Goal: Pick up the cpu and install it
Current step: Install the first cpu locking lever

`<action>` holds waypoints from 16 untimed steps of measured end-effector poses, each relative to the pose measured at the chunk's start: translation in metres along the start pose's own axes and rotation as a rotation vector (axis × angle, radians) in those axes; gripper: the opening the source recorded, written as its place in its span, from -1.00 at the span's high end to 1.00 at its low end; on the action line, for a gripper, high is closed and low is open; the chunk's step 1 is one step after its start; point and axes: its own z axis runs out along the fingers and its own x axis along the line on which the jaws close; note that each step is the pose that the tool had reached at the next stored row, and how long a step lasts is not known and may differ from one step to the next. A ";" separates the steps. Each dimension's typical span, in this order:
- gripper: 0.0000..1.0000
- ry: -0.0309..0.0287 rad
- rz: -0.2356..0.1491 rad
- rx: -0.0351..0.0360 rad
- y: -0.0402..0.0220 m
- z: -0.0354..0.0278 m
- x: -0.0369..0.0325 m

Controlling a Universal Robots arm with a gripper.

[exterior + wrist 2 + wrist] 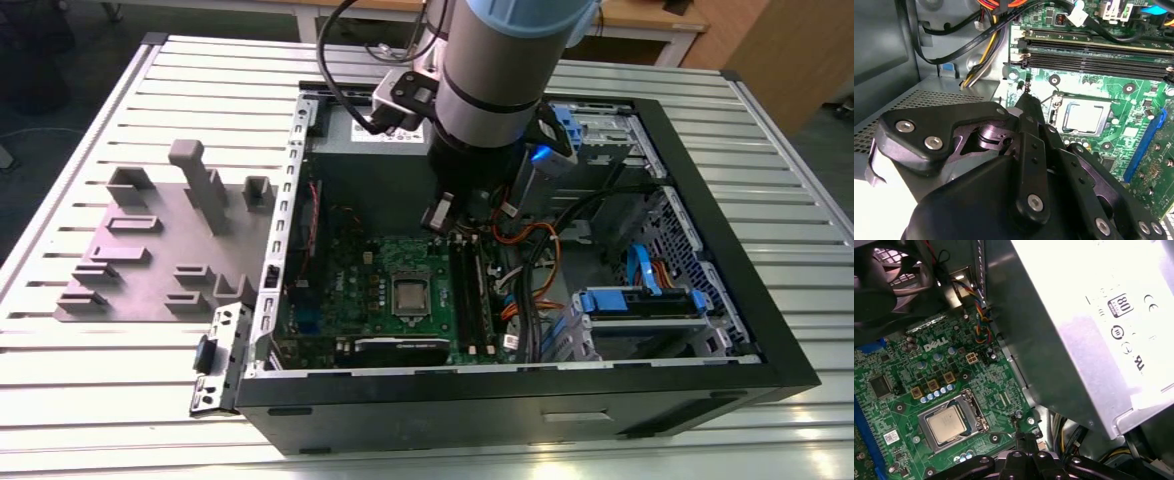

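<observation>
The cpu (pixel 407 293) (pixel 1084 117) (pixel 946 424) lies flat inside the silver socket frame (pixel 976 412) on the green motherboard (pixel 360 290) of the open computer case (pixel 534 400). Its metal top is bare. My gripper (pixel 441 216) hangs from the arm above the board, between the power supply and the socket. In both wrist views its black fingers (pixel 1026 107) (pixel 1019 437) come together in a narrow tip with nothing between them. The tip sits just off the socket's corner, near the socket lever (pixel 1054 97), apart from the cpu.
A big gray power supply (pixel 1094 315) with a white label stands close beside the gripper. Memory slots (pixel 1094 55), bundled cables (pixel 984 50), a fan (pixel 884 280) and a blue-tabbed drive cage (pixel 641 300) crowd the case. A gray fixture block (pixel 160 240) lies on the slatted table at the exterior view's left.
</observation>
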 end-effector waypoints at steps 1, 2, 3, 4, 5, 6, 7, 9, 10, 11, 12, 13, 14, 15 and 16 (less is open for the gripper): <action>0.79 -0.0001 0.000 0.0000 0.0002 0.0002 -0.0009; 0.79 -0.0001 0.000 0.0000 0.0005 0.0003 -0.0015; 0.79 -0.0002 0.000 0.0000 0.0006 0.0004 -0.0018; 0.79 -0.0003 0.000 0.0000 0.0007 0.0006 -0.0019; 0.79 0.0000 0.000 -0.0001 0.0007 0.0007 -0.0020; 0.79 0.0000 0.000 0.0000 0.0007 0.0009 -0.0020; 0.79 0.0000 -0.001 -0.0001 0.0007 0.0012 -0.0020; 0.79 0.0003 -0.004 -0.0006 0.0007 0.0017 -0.0021; 0.79 0.0008 -0.010 -0.0012 0.0008 0.0020 -0.0022; 0.79 0.0020 -0.021 -0.0026 0.0009 0.0021 -0.0023; 0.79 0.0035 -0.034 -0.0043 0.0009 0.0022 -0.0022; 0.79 0.0048 -0.047 -0.0058 0.0009 0.0022 -0.0022; 0.79 0.0055 -0.053 -0.0065 0.0008 0.0023 -0.0023; 0.79 0.0056 -0.054 -0.0066 0.0008 0.0023 -0.0023; 0.79 0.0055 -0.054 -0.0067 0.0008 0.0024 -0.0023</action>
